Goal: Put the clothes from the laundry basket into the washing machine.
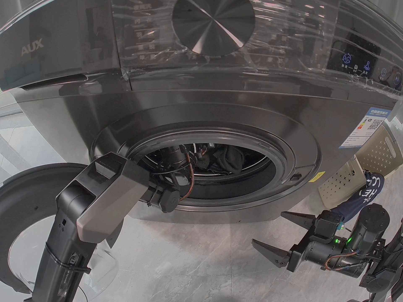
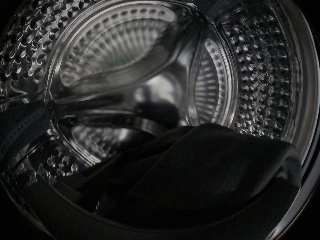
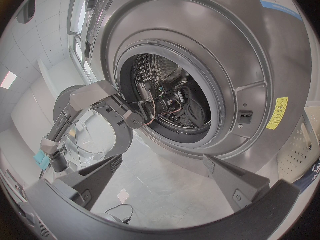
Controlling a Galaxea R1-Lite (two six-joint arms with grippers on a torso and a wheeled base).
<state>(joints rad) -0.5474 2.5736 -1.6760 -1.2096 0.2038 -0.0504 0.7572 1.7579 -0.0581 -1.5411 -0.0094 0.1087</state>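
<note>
The washing machine [image 1: 235, 105] stands with its round door [image 1: 25, 214] swung open to the left. My left arm reaches through the opening, and my left gripper [image 1: 203, 156] is deep in the drum beside a black garment [image 1: 230, 159]. From the left wrist, that black garment [image 2: 206, 174] lies heaped at the drum's [image 2: 260, 67] front rim. My right gripper [image 1: 268, 228] hovers open and empty above the floor, low in front of the machine and right of the opening. A cream laundry basket [image 1: 346, 181] stands to the right with a dark blue garment [image 1: 363, 196] hanging over its edge.
Grey tiled floor [image 1: 201, 256] stretches in front of the machine. The open door [image 3: 96, 134] takes up the space to the left of the opening. The basket [image 3: 296, 150] sits tight against the machine's right front corner.
</note>
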